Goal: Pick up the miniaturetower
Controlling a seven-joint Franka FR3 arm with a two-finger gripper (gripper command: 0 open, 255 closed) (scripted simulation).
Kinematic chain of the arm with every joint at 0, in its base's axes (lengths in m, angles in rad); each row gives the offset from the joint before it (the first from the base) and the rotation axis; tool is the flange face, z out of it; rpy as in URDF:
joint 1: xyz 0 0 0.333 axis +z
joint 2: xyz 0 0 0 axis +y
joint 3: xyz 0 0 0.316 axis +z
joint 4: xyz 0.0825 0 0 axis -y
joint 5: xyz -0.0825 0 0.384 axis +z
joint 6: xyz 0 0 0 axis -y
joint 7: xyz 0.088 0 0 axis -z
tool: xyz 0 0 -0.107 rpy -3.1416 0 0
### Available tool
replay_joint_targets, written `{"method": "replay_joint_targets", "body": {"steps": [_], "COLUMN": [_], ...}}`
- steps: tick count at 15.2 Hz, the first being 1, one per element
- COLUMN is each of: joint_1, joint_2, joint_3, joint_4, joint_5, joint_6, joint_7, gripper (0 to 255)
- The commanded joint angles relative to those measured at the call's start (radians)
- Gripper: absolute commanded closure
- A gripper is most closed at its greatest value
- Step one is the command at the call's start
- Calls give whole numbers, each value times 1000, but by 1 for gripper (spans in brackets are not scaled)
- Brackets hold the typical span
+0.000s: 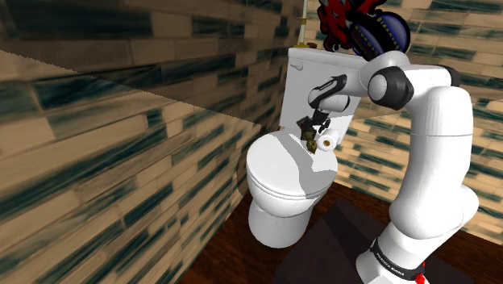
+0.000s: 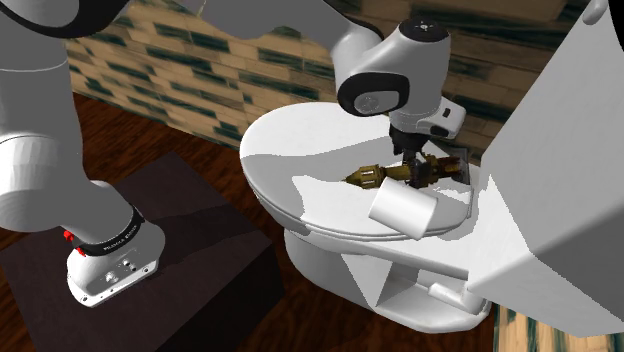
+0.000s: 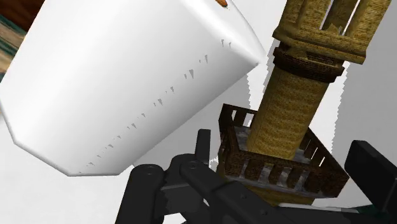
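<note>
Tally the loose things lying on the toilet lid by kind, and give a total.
Miniature tower: 1
White roll: 1
Total: 2

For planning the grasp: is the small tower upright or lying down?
Lying down: the tower rests lengthwise on the toilet lid, beside the white roll.
</note>
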Motion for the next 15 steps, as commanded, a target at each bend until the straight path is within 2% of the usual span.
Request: {"method": "replay_joint_targets", "body": {"steps": [1,6,7,15], "joint_1": [-5,-12,-13,-14], "joint_2": [17,46,45,42], "joint_3": [5,15,15,16], "joint_4": [-4,-12,-13,-25], "joint_5": [10,26,26,28], "joint_6": [22,57,57,66], "joint_7": [-7,-19,-20,-25], "gripper": [0,0,255,255]}}
